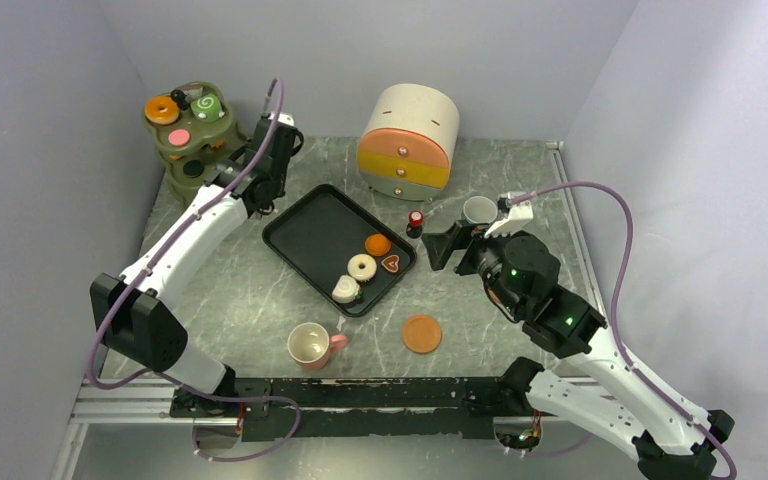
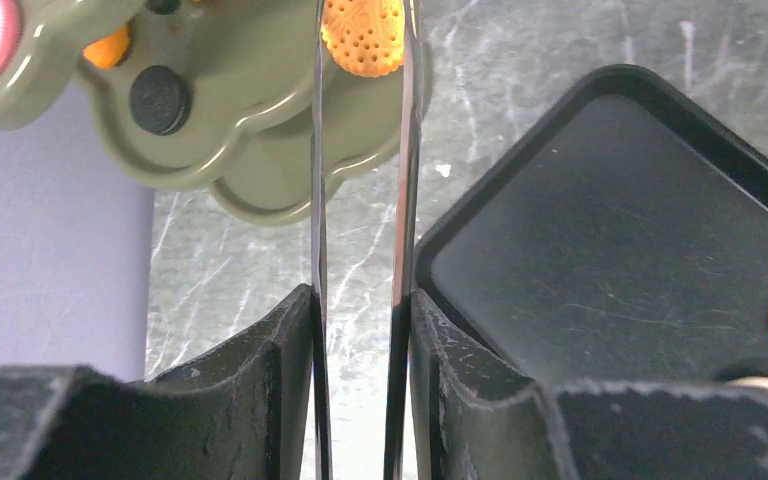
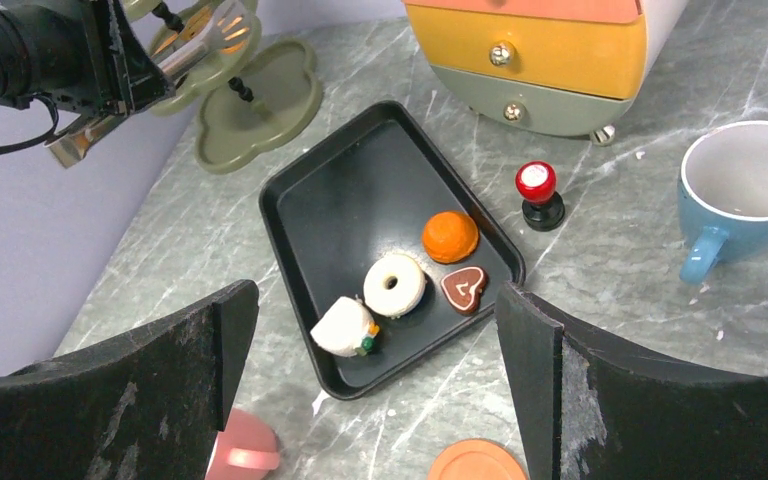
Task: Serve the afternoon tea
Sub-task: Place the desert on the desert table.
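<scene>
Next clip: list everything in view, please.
Olive-green tiered stand: one, far left.
Pastries on it: several; orange doughnut, green swirl roll, pink cookie, black cookie, orange pieces.
Black rectangular tray: one, centre.
Pastries in it: four; orange bun, white doughnut, brown heart cookie, white cake wedge.
Cups: pink cup near; blue cup far right.
Orange round saucer: one, near.
Cream drawer chest: one, back.
Red-topped black stamp: one, beside tray.
Metal tongs: one, pinching orange dotted cookie.
Left claw: shut on tongs.
Right claw: open.

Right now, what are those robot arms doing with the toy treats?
The left end effector grips tongs that pinch an orange cookie at the green stand. The right end effector hangs open near the blue cup, holding nothing. Four pastries lie in the black tray.
</scene>
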You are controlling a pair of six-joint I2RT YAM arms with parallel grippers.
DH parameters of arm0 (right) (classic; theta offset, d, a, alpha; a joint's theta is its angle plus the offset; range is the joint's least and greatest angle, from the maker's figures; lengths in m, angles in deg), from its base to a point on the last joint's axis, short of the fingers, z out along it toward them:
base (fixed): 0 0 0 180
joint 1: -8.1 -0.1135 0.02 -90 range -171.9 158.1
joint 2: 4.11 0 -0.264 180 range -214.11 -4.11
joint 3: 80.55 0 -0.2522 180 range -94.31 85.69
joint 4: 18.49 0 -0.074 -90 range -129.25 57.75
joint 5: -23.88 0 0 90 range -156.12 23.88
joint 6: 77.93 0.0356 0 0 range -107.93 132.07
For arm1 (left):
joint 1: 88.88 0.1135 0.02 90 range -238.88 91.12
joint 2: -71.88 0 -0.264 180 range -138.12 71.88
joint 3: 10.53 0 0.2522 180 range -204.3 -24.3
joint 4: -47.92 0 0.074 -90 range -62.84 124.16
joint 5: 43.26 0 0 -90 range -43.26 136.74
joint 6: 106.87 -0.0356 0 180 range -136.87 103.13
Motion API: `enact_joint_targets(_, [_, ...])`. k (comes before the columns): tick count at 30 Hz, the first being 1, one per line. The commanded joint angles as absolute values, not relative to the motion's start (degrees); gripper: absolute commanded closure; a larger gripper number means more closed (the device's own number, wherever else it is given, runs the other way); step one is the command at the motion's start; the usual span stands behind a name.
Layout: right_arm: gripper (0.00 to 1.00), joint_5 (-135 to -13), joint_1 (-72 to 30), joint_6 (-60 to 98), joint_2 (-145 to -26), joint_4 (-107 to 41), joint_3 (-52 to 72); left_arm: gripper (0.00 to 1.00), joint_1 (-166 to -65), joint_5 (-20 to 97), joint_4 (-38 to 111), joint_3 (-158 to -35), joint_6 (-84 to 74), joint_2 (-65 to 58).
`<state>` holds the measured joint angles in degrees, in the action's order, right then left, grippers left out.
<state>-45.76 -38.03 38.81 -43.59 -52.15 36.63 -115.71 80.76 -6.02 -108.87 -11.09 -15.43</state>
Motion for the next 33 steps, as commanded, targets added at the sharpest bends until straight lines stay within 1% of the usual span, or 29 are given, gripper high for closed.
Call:
enact_joint_targets(1, [0.07, -45.3, -37.7, 38.5, -42.8, -51.5, 36.7, 0.61, -113.2, 80.4, -3.6, -110.4, -12.9, -14.4])
enact_joint_targets(15, [0.07, -45.5, -37.8, 39.1, -42.5, -51.8, 36.4, 0.63, -108.1, 84.6, 0.3, -108.5, -16.0, -17.9])
enact_joint_targets(29, [0.07, -45.6, -37.8, 39.3, -42.4, -51.6, 36.5, 0.63, -104.6, 82.1, 2.3, -109.0, -16.2, -21.6])
enact_joint_targets(33, [0.07, -45.5, -37.7, 39.6, -41.8, -52.0, 36.8, 0.62, -104.6, 81.8, 2.7, -109.5, -16.1, -23.0])
